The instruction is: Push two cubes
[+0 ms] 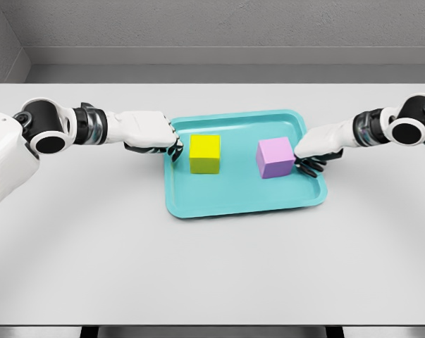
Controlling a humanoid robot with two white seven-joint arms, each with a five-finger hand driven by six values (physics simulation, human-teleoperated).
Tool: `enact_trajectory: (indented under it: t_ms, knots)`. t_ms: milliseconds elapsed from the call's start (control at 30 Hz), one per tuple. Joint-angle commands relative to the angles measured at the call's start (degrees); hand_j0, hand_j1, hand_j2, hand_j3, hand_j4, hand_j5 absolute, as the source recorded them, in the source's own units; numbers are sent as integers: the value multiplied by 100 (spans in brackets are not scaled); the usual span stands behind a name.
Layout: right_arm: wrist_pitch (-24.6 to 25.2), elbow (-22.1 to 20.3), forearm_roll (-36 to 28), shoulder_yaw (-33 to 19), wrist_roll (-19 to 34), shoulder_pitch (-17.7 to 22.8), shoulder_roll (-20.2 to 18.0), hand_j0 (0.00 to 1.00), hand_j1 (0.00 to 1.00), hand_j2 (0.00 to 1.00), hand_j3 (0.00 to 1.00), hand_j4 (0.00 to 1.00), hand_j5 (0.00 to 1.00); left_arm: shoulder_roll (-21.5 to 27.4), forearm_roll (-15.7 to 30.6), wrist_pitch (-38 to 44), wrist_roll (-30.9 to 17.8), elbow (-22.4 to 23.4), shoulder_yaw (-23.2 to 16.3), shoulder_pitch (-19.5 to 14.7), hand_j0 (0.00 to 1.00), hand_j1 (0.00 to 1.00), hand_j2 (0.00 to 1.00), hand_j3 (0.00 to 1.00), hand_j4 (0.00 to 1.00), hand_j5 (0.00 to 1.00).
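A yellow cube point(205, 153) and a purple cube point(275, 157) stand side by side, apart from each other, inside a teal tray point(240, 201) on the white table. My left hand point(171, 146) reaches in from the left, its curled fingers over the tray's left rim, a small gap from the yellow cube. From the right comes my right hand point(302, 159), fingers curled, its fingertips at the purple cube's right face, touching or nearly so. Neither hand holds anything.
The white table point(212, 274) spreads wide around the tray, with its front edge near the bottom of the view. A grey wall runs behind the table's far edge.
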Motion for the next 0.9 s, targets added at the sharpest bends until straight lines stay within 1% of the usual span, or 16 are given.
enact_trajectory:
  t_ms: [0, 400, 500, 867]
  knots:
    - [-4, -33, -115, 2, 18, 0, 32, 14, 14, 14, 14, 14, 14, -45, 27, 14, 2, 2, 5, 0, 47, 47, 47, 47, 47, 47]
    - [-4, -42, -115, 72, 18, -35, 199, 13, 13, 13, 13, 13, 13, -274, 18, 14, 2, 2, -4, 0, 47, 47, 47, 47, 47, 47]
    - [5, -33, -115, 81, 18, -35, 234, 13, 13, 13, 13, 13, 13, -300, 9, 14, 2, 2, -100, -9, 47, 47, 47, 47, 47, 47]
    - [14, -24, -115, 81, 18, -44, 331, 13, 13, 13, 13, 13, 13, -256, 53, 14, 2, -69, -83, -44, 47, 47, 47, 47, 47, 47]
